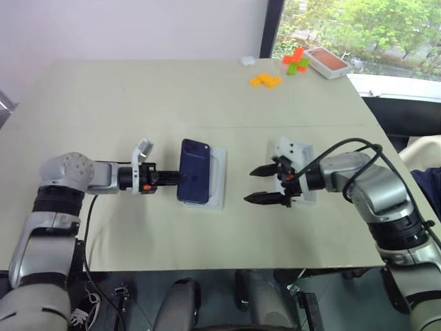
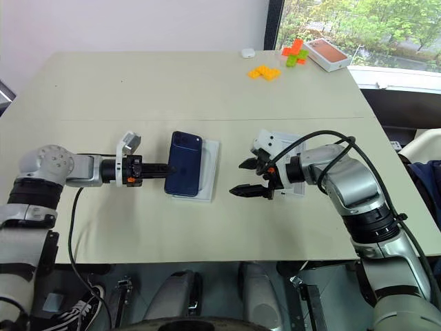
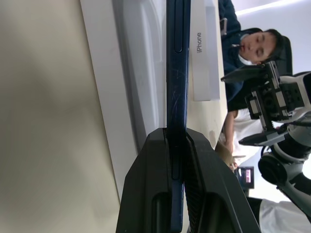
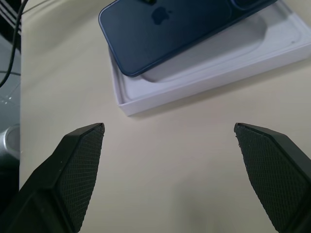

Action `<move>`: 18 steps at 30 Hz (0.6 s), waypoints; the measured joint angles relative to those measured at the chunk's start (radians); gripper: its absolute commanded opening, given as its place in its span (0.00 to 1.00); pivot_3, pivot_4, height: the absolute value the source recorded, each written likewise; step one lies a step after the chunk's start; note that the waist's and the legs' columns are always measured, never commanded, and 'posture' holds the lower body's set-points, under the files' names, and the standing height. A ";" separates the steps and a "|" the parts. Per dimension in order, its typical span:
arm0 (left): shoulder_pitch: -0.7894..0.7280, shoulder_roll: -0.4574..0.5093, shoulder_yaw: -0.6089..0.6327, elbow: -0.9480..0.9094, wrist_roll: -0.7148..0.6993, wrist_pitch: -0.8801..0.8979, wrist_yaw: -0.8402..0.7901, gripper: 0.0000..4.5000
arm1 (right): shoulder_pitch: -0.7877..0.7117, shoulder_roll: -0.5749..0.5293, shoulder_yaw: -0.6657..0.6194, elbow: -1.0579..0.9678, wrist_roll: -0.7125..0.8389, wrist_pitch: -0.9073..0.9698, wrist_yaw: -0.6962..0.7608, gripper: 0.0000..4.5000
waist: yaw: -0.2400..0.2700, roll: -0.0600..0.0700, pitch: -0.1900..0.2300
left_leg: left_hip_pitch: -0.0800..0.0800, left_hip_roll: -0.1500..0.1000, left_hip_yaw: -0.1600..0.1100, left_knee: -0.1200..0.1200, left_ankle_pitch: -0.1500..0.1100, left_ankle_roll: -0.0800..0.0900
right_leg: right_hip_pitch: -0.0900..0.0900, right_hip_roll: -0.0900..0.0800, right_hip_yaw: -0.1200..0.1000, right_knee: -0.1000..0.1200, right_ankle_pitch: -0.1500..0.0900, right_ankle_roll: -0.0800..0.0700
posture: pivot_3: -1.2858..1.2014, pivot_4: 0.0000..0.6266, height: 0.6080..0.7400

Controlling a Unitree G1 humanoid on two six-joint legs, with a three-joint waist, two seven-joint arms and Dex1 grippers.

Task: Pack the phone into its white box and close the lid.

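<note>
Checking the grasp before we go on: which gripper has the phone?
The left gripper, shut on the phone's edge above the white box. The right gripper is open and empty.

I read this as an office or lab room: a plain beige table (image 1: 138, 96) against a white wall (image 1: 138, 27), a window (image 1: 358, 27) looking onto green trees, and a person (image 3: 252, 46) seated nearby.

Silver-grey arms, black cables, black two-fingered claw (image 1: 265, 185) with orange accents.
</note>
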 measured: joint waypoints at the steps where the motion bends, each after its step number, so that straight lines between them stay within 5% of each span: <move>1: -0.008 -0.005 -0.005 0.014 0.021 -0.009 -0.023 0.00 | 0.000 -0.002 -0.001 0.000 0.001 -0.002 -0.002 1.00 | 0.001 0.000 0.000 | 0.000 0.000 0.000 0.000 0.000 0.000 | 0.000 0.000 0.000 0.000 0.000 0.000 | 0.52 0.24 1.00; 2: -0.013 -0.010 -0.007 0.026 0.047 -0.020 -0.052 0.00 | 0.000 -0.003 -0.002 0.000 0.001 -0.006 -0.008 1.00 | 0.001 0.000 0.000 | 0.000 0.000 0.000 0.000 0.000 0.000 | 0.000 0.000 0.000 0.000 0.000 0.000 | 0.52 0.24 1.00; 3: -0.015 -0.015 -0.007 0.032 0.065 -0.030 -0.072 0.21 | 0.000 -0.003 -0.002 0.000 0.001 -0.011 -0.011 1.00 | 0.000 0.000 0.000 | 0.000 0.000 0.000 0.000 0.000 0.000 | 0.000 0.000 0.000 0.000 0.000 0.000 | 0.52 0.24 1.00; 10: -0.016 -0.043 -0.033 0.053 0.160 -0.029 -0.157 0.91 | -0.001 -0.003 -0.002 0.004 -0.001 -0.038 -0.019 1.00 | 0.000 0.000 0.000 | 0.000 0.000 0.000 0.000 0.000 0.001 | 0.000 0.000 0.000 0.000 0.000 0.000 | 0.52 0.24 1.00; 18: -0.017 -0.056 -0.025 0.026 0.204 -0.032 -0.189 0.97 | -0.027 0.007 0.005 0.026 -0.010 -0.071 -0.025 1.00 | 0.001 0.000 0.000 | 0.000 0.001 0.000 0.001 0.000 0.001 | 0.000 0.000 0.000 0.001 0.000 0.000 | 0.52 0.24 1.00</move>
